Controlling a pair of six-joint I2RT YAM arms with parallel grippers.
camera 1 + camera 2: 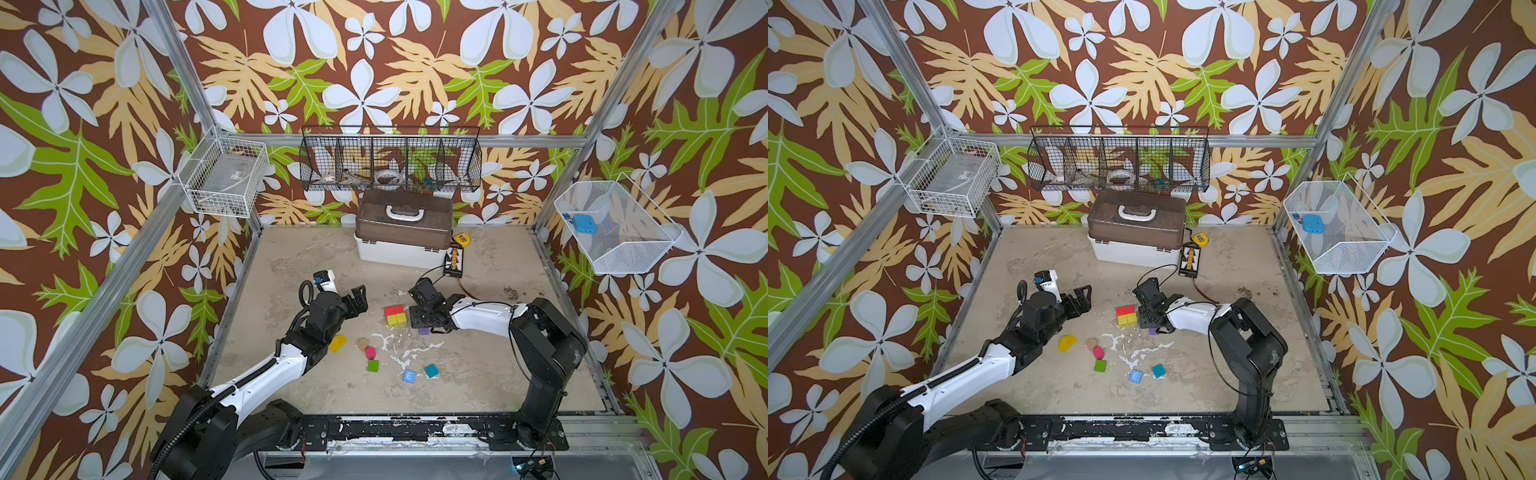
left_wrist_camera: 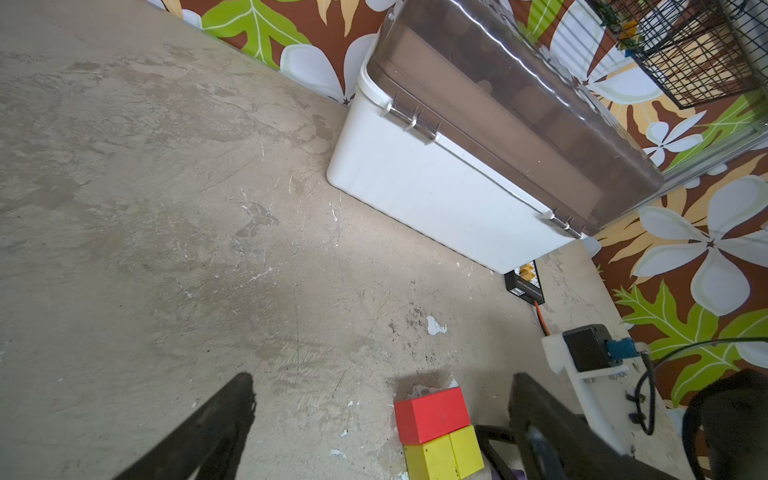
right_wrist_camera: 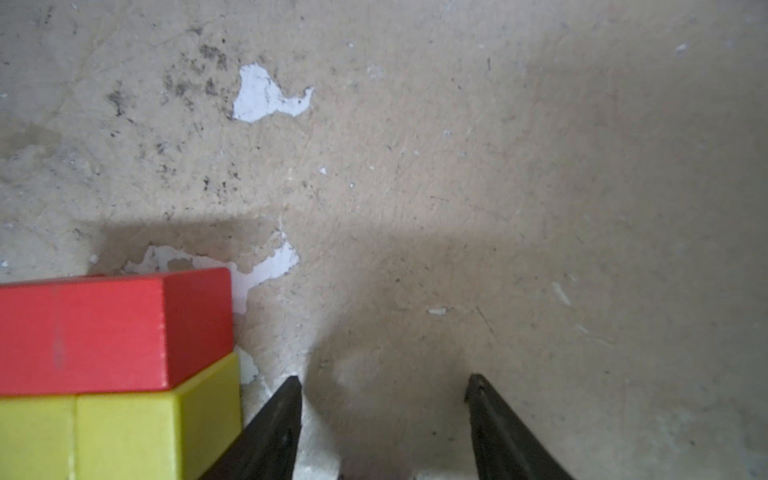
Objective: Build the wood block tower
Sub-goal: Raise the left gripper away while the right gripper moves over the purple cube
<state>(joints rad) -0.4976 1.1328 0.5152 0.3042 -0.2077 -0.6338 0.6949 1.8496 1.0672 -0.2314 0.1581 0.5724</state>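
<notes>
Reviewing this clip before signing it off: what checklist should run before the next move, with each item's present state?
1. Left gripper open, empty: ok.
2. Right gripper open, nothing between its jaws: ok.
3. Red wooden block touching the two yellow wooden cubes: ok.
4. Small purple wooden block clear of the right gripper: cannot tell, partly hidden under it.
5. Green wooden cube, blue "E" cube and teal cube lying loose, unobstructed: ok.
6. White box with brown lid standing apart from the blocks: ok.
</notes>
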